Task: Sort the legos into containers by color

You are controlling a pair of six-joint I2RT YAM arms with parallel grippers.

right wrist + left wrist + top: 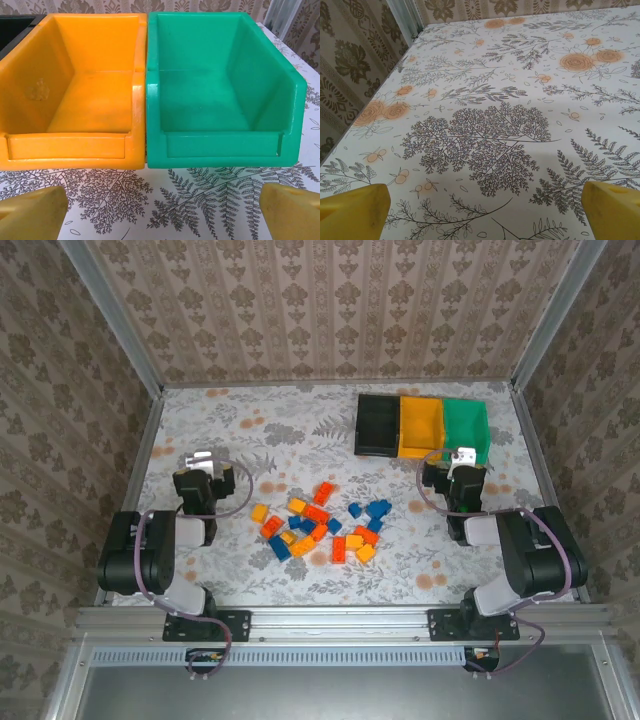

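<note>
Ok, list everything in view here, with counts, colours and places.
bricks: about twenty, yellow, orange-red and blue, loose heap at the table's middle
bins: three, black, orange-yellow and green from left to right, joined in a row at the far right, nothing inside
table: one, white with grey ferns and orange flowers, under everything
walls: three, beige patterned paper, around the table
left gripper: one, yellow fingertips, open, over bare table
right gripper: one, yellow fingertips, open, facing the bins

A white, leaf-and-flower-printed worktop [290, 440] carries small yellow, orange-red and blue plastic toy bricks [318, 514] scattered loosely just toward six o'clock of centre. At one o'clock stand three joined open plastic bins [421, 426] (black, orange-yellow, green).
</note>
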